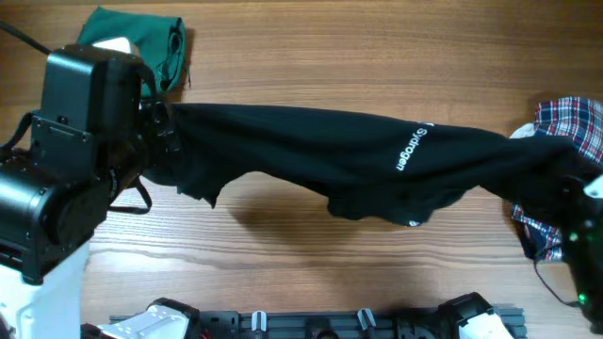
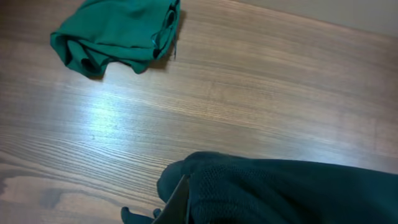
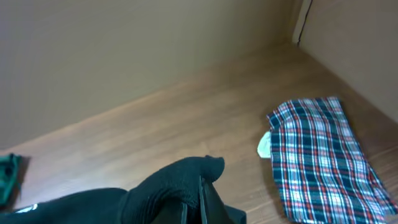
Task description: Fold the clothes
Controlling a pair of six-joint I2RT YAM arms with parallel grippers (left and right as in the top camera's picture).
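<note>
The left gripper and the right gripper are each clamping one end of the black top, stretching it above the counter between the green garment and the plaid garment.

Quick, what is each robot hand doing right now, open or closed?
Left hand: closed, gripping one end of the black top.
Right hand: closed, gripping the other end of it.

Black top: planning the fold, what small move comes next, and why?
Probably lower both arms to lay the black top flat on the table: it hangs sagging between the left gripper and right gripper, both shut on its ends.
</note>
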